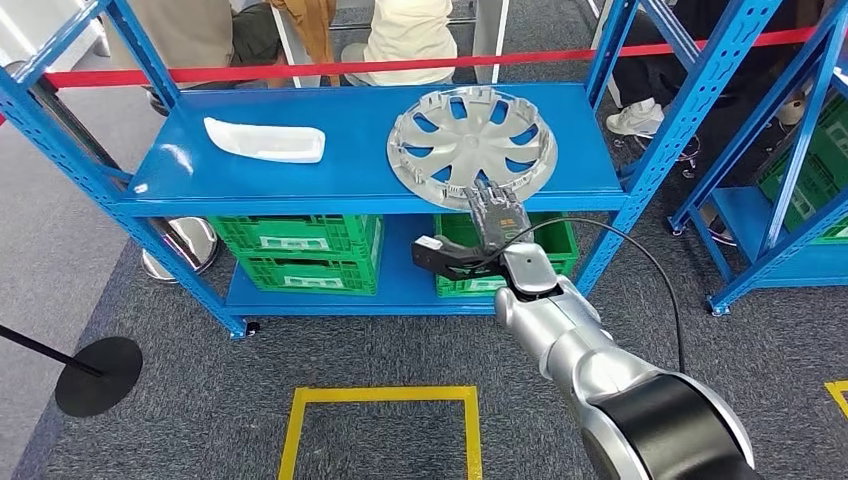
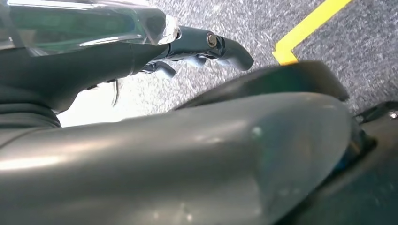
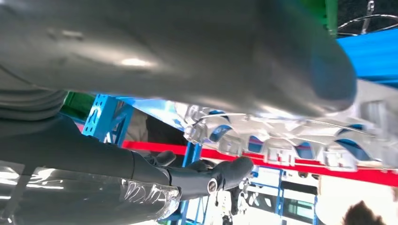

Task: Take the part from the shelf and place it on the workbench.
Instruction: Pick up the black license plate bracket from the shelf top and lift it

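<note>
A silver wheel cover [image 1: 470, 135] lies flat on the right half of the blue shelf [image 1: 300, 185]. My right hand [image 1: 492, 222] reaches up to its near rim, with the fingers [image 1: 497, 205] spread at the shelf edge by the rim and the thumb [image 1: 440, 256] stuck out lower, in front of the shelf. In the right wrist view the wheel cover's rim [image 3: 281, 138] shows between the thumb [image 3: 187, 51] and the dark fingers [image 3: 225, 172], and I cannot tell whether they touch it. My left hand [image 2: 141, 56] hangs over the carpet, fingers [image 2: 230, 47] out, holding nothing.
A white plastic part [image 1: 265, 140] lies on the shelf's left half. Green crates [image 1: 300, 250] stand on the lower level. Red barrier tape [image 1: 400, 68] and people are behind. Another blue rack [image 1: 790, 180] stands to the right. A yellow floor square [image 1: 380, 395] and a black stand base [image 1: 98, 375] are near.
</note>
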